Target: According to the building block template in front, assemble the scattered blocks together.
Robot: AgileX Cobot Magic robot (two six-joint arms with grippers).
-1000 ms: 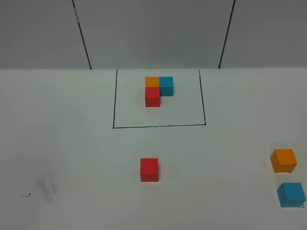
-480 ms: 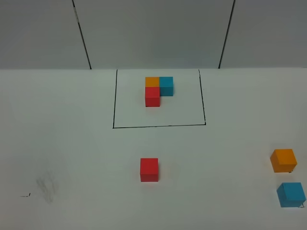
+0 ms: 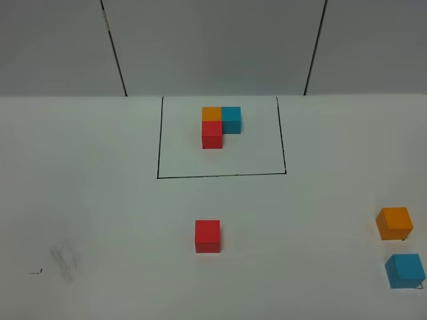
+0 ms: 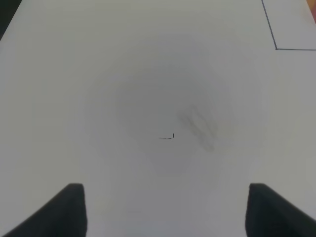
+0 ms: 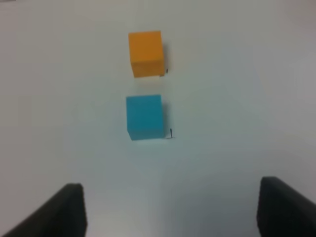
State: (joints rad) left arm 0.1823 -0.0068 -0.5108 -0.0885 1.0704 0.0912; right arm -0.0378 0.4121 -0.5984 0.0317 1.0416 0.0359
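White bench (image 3: 100, 200) marked with a thin black-lined rectangle (image 3: 220, 176). Inside the rectangle, toward its far edge, sits the building block template (image 3: 212, 133): 3 touching matte cubes, orange, sky-blue and red, forming an L. The scattered blocks lie outside the rectangle: the red matte cube (image 3: 207, 236) before its near edge; the orange matte cube (image 3: 393, 223) and sky-blue matte cube (image 3: 404, 270) well beyond its near right corner, close together but apart. The dark left fingers (image 4: 69, 212) and dark right fingers (image 5: 69, 212) are spread wide, pinching nothing.
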